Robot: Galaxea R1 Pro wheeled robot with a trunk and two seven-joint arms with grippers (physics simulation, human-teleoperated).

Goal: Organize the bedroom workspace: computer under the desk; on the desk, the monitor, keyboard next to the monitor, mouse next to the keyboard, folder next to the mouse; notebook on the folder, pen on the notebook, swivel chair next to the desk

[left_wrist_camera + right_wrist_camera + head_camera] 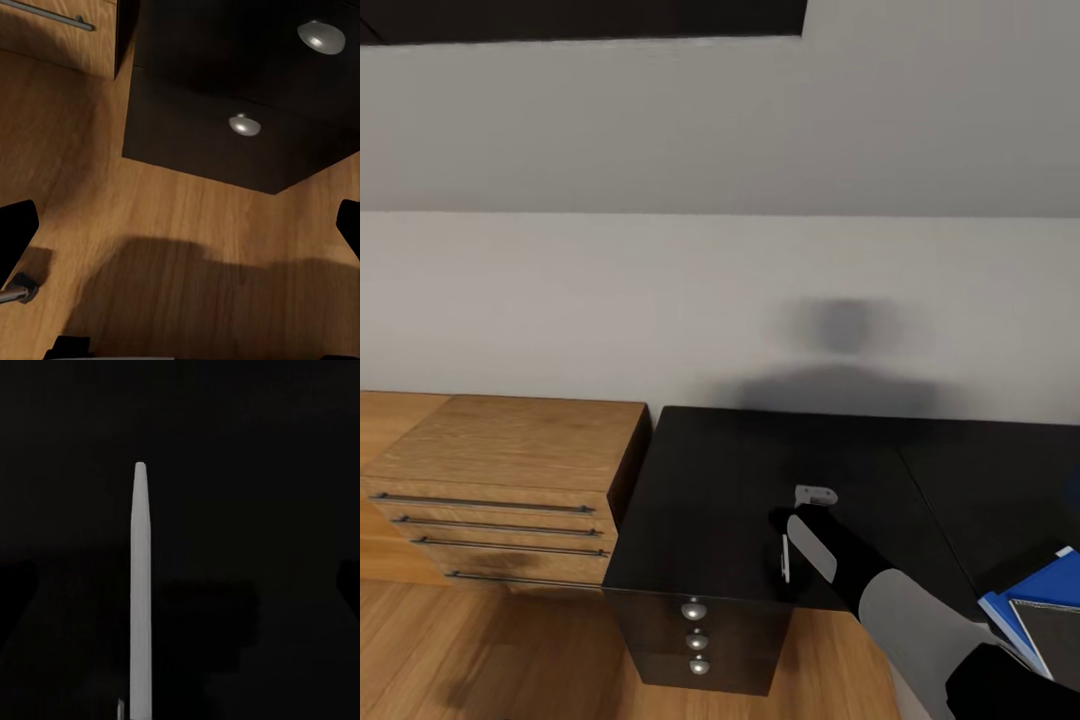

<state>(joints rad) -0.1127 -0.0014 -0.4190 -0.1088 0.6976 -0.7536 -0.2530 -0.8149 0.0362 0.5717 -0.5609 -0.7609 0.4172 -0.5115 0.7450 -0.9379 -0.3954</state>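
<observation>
The right end effector (790,530) is held low over the glossy black tabletop (730,480), near its front edge above the drawers with round silver knobs (697,638). In the right wrist view its fingers are made out faintly at the two edges of the frame, so it is judged to be spread wide and clamped on nothing.

Between those fingers a slim white pen (139,600) is seen against the black surface. It is probably lying on the tabletop, lined up for a grasp across its narrow width. In the head view the pen's long axis runs from 12 to 6 o'clock. In the wrist view its tapered tip points away from the camera.

The blue folder (1025,600) is already placed on the tabletop at about 4 o'clock from the end effector, with a dark grey notebook (1050,625) stacked on it — the pen is the piece left to go on top.

The left end effector (180,225) is held wide too, hanging idle over the wooden floor (172,217) by the drawers. A light wooden chest (510,450) stands at 9 o'clock from the tabletop.
</observation>
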